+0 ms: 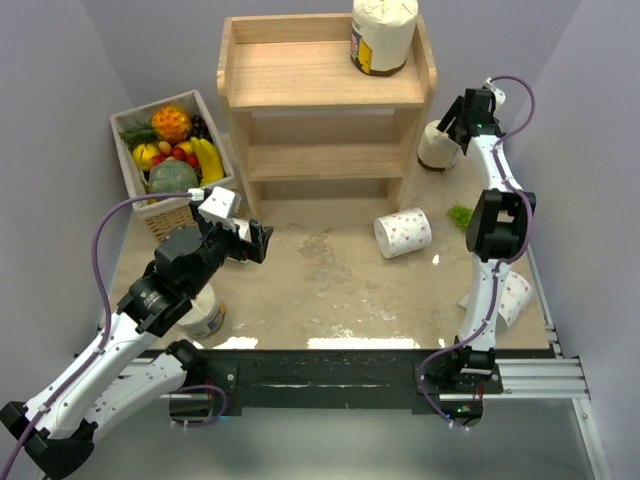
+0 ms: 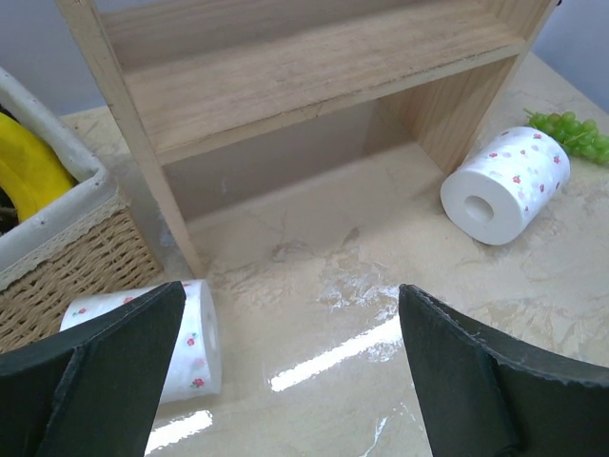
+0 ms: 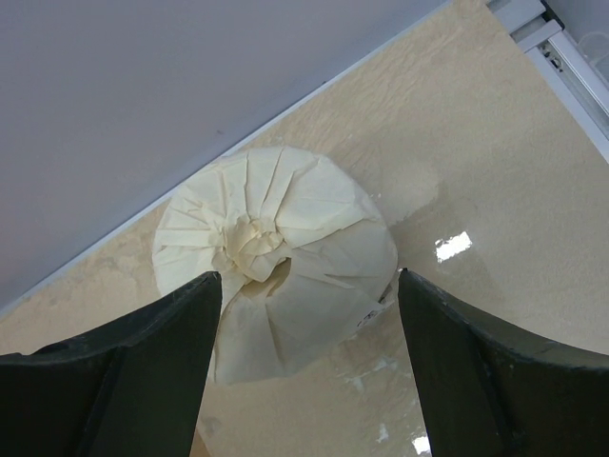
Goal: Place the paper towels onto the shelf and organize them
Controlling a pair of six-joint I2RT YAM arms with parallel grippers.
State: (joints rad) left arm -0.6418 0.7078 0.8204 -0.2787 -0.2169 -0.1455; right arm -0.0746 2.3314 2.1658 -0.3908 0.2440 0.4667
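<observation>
The shelf [image 1: 325,90] carries one cream roll [image 1: 383,35] up top. Right gripper [image 3: 306,278] hangs wide over a second cream roll [image 3: 276,257] beside it. Left gripper [image 2: 290,288], wide and empty: only its camera catches a dotted roll [image 2: 195,338] by the basket [image 2: 57,238].

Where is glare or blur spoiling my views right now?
Top external: sharp, with a glare band on the table along its near edge. Left wrist: glare streak on the table; right-hand dotted roll crisp. Right wrist: cream-wrapped roll crisp, small glare spot right of it.

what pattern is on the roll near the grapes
Roll: white, tiny red flowers; left wrist view.
</observation>
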